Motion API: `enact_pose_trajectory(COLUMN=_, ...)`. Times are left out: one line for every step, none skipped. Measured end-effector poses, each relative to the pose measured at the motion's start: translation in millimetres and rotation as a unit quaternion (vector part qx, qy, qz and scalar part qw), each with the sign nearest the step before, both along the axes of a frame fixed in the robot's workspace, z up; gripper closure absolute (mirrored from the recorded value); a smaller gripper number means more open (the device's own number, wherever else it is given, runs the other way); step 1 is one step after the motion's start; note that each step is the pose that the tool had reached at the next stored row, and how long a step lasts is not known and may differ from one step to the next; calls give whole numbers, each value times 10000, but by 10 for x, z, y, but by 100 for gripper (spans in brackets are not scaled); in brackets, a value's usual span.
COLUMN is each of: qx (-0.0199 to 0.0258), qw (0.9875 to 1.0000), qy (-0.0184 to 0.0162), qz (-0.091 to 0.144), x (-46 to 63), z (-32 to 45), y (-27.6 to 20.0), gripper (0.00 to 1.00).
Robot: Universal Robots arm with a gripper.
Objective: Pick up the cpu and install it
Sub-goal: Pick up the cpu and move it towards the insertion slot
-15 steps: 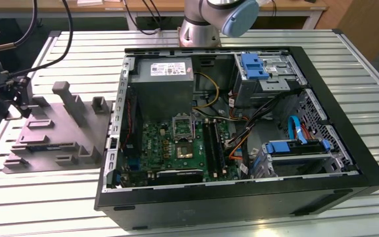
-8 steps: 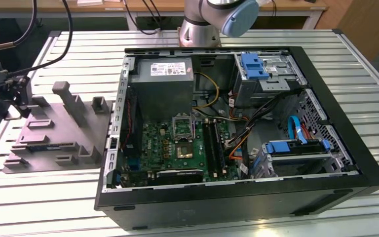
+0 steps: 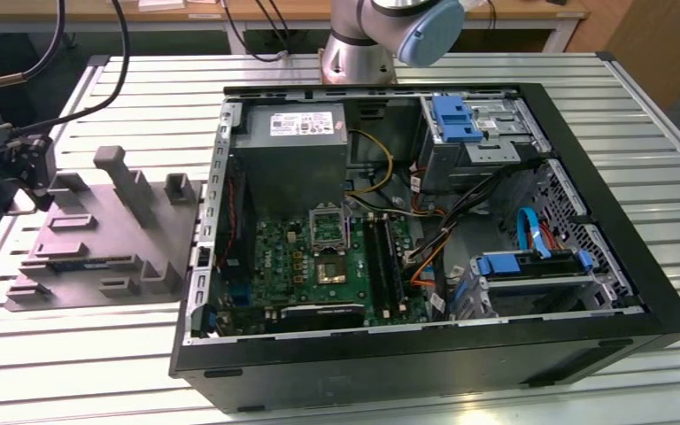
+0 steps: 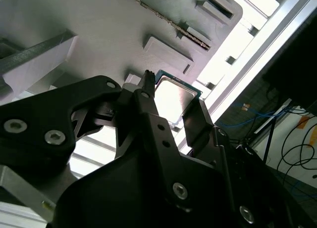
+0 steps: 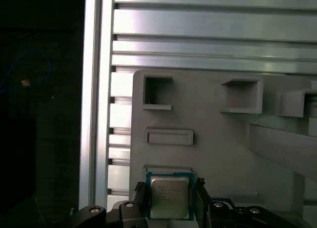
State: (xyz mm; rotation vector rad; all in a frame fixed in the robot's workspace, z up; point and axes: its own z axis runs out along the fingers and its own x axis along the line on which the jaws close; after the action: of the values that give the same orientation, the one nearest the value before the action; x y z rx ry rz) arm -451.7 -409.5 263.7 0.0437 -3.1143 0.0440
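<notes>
Exterior view, bench: a slatted metal bench [image 3: 68,354] carries an open case [image 3: 459,354]. A grey fixture [image 3: 104,248] with upright posts lies beside the case on the exterior view's left.
Exterior view, board: a green board [image 3: 298,266] lies flat in the case. Its socket [image 3: 330,270] is uncovered, with a metal frame [image 3: 328,226] just on the far side of it.
Exterior view, arm: the arm [image 3: 370,44] rises from the far edge of the bench, behind the case.
Second wrist view, claw: the black claw [image 4: 172,92] is closed on the cpu [image 4: 174,97], with one finger against each of two opposite edges.
Second wrist view, cpu: its dull silver top faces the camera. The fixture [image 4: 99,25] lies close behind it; whether the two touch cannot be told.
First wrist view, cpu: the cpu [image 5: 169,198] is held between the fingers [image 5: 140,196], over the fixture [image 5: 223,139] and close to the edge where the bench slats [image 5: 198,35] begin.
First wrist view, fixture: a shallow oblong pocket [image 5: 169,136] lies near the cpu.
</notes>
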Motion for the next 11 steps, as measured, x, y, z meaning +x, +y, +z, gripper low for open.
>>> enact_pose_trajectory(qx=-2, qw=10000, qy=1, qz=0, x=0, z=1, y=0, gripper=53)
enact_pose_trajectory(qx=-4, qw=10000, qy=1, qz=0, x=0, z=3, y=0, gripper=53)
enact_pose_trajectory(qx=-6, qw=10000, qy=1, qz=0, x=0, z=6, y=0, gripper=53)
enact_pose_trajectory(qx=-11, qw=10000, qy=1, qz=0, x=0, z=9, y=0, gripper=53)
enact_pose_trajectory(qx=-14, qw=10000, qy=1, qz=0, x=0, z=11, y=0, gripper=53)
enact_pose_trajectory(qx=-17, qw=10000, qy=0, qz=0, x=0, z=13, y=0, gripper=53)
enact_pose_trajectory(qx=-20, qw=10000, qy=0, qz=0, x=0, z=15, y=0, gripper=53)
enact_pose_trajectory(qx=-22, qw=10000, qy=0, qz=0, x=0, z=16, y=0, gripper=53)
enact_pose_trajectory(qx=-23, qw=10000, qy=1, qz=0, x=0, z=19, y=0, gripper=53)
enact_pose_trajectory(qx=-24, qw=10000, qy=1, qz=0, x=0, z=21, y=0, gripper=53)
enact_pose_trajectory(qx=-26, qw=10000, qy=0, qz=0, x=0, z=22, y=0, gripper=53)
